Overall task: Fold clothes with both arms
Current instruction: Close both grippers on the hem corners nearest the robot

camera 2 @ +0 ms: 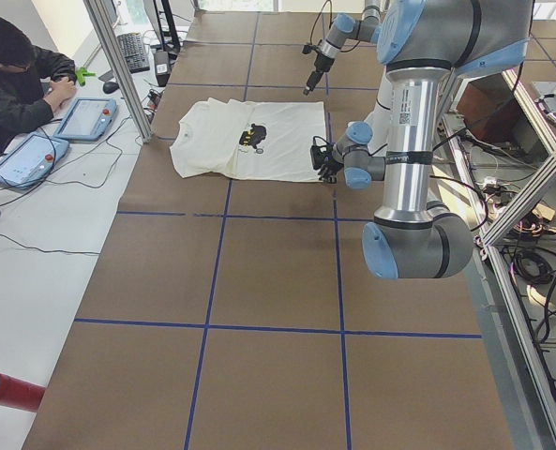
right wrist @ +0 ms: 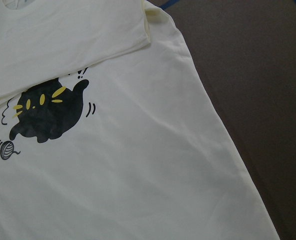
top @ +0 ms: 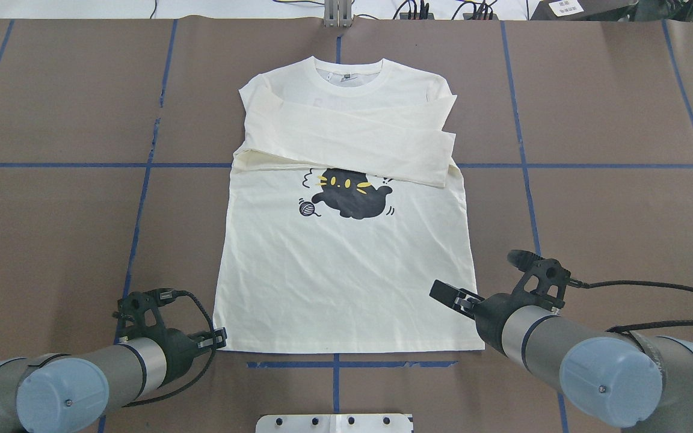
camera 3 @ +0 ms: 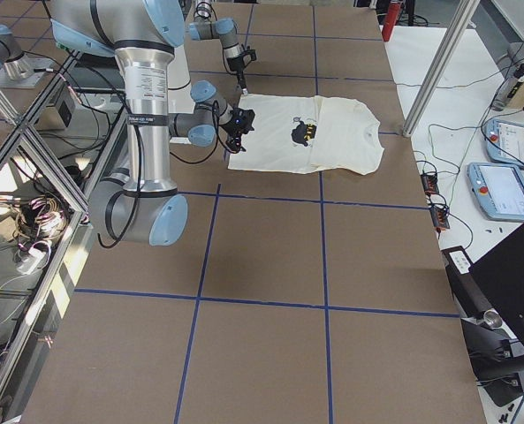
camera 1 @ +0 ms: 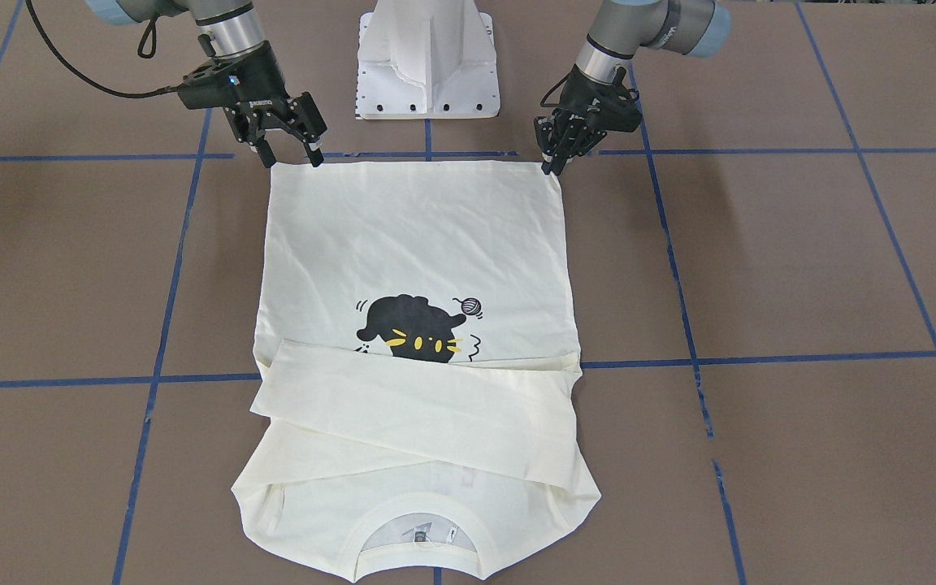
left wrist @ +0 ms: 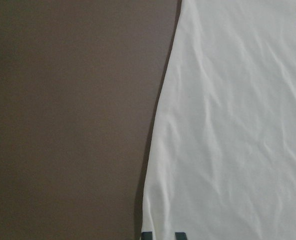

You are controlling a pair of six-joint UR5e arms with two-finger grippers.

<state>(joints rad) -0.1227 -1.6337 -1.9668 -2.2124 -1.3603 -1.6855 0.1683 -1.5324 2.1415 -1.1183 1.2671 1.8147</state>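
On the table, front cam: shirt lies flat with the cat print up. Both sleeves are crossed over the chest, the collar is on the side away from the robot, and the hem is nearest it. R gripper sits at one hem corner w/ fingers spread wide and nothing in it. L gripper is at the other corner, tip right at the cloth, and its fingers look close together from here.

Overhead: L gripper touches its hem corner. R gripper hangs over the shirt's side edge, near its corner.

Left side cam: grippers too small to judge. A person sits off to the side by some tablets. Right side cam: nothing to add.

L wrist: the shirt's side edge runs up the frame, w/ two dark fingertips at the bottom and a narrow gap btwn them at the corner. We can't tell if that's a pinch on cloth or just nearly closed.

R wrist: shows the print & one sleeve end, no fingers in shot.

Step in hand imo: grab both hem corners, then carry the hem toward the collar. To do it well we'd catch both layers in each pinch and lift together at equal height. We'd also keep the hem taut btwn the arms and lay it down w/o dragging the sleeves loose. R has to drop & close first.

Containers: none that we can see.
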